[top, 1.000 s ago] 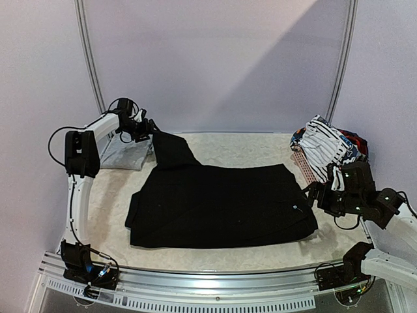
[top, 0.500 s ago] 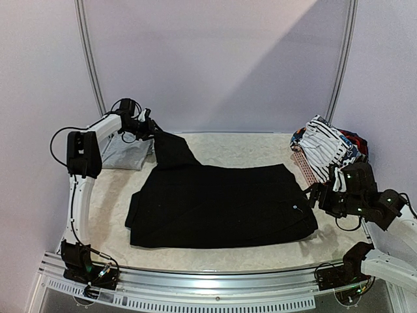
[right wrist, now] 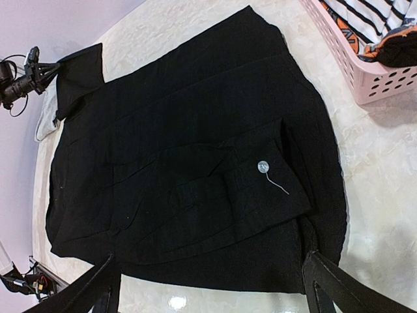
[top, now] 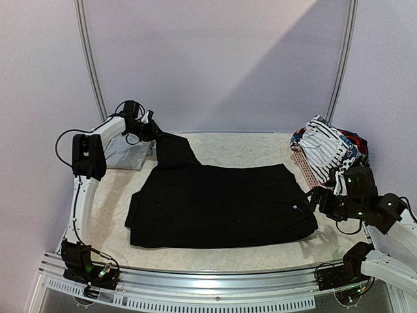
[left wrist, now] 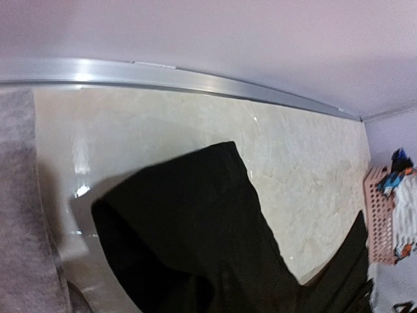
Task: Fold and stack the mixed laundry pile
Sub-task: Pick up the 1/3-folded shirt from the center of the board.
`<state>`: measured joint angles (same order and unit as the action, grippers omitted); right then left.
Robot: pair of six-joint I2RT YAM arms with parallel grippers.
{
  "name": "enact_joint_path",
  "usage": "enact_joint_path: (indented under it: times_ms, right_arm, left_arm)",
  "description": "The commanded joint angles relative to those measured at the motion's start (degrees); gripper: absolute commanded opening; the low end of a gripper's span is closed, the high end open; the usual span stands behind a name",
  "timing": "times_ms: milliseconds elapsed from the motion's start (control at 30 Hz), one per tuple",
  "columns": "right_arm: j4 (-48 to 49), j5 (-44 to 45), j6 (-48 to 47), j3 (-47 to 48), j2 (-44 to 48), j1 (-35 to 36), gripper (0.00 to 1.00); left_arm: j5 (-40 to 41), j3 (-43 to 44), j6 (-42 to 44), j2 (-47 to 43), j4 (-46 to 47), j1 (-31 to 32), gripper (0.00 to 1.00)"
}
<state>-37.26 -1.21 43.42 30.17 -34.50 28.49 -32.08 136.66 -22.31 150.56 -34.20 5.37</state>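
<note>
Large black trousers (top: 221, 205) lie spread flat across the middle of the table. One leg end reaches to the back left, where my left gripper (top: 152, 130) is shut on it and holds it slightly raised. In the left wrist view the black cloth (left wrist: 195, 241) fills the lower frame and hides the fingers. My right gripper (top: 313, 195) hovers open at the trousers' right edge, its fingers (right wrist: 332, 287) wide apart over the hem (right wrist: 215, 270). The rest of the laundry pile, with a white black-striped piece (top: 326, 147) on top, sits in the pink basket (top: 303, 166).
A folded light grey garment (top: 127, 153) lies at the back left, right beside the left gripper. A metal rail (left wrist: 195, 78) runs along the table's back edge. The basket's perforated wall (right wrist: 352, 65) stands close to the right arm.
My left gripper has shut on the black leg end and shifted slightly right. The right arm has sunk a little toward the near right, still open.
</note>
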Motion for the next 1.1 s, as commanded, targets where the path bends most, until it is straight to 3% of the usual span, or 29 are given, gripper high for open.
enact_joint_path:
  times_ms: [0, 133, 467, 1067]
  right_arm:
    - [0.26, -0.63, -0.06, -0.34, -0.33, 0.12, 0.98]
    - [-0.22, 0.39, -0.39, 0.68, -1.39, 0.16, 0.98]
    - [-0.89, 4.37, -2.07, 5.83, -5.17, 0.12, 0.98]
    - [4.45, 6.31, -3.6, 14.76, -18.75, 0.14, 0.98]
  left_arm:
    - [-0.14, 2.08, 0.16, 1.75, 0.22, 0.48, 0.0]
    - [-0.51, -0.36, 0.13, -0.7, 1.56, 0.82, 0.0]
    - [-0.62, -18.37, 0.51, -15.89, 8.25, 3.05, 0.0]
    - [8.23, -43.32, 8.35, -45.27, 6.43, 12.53, 0.0]
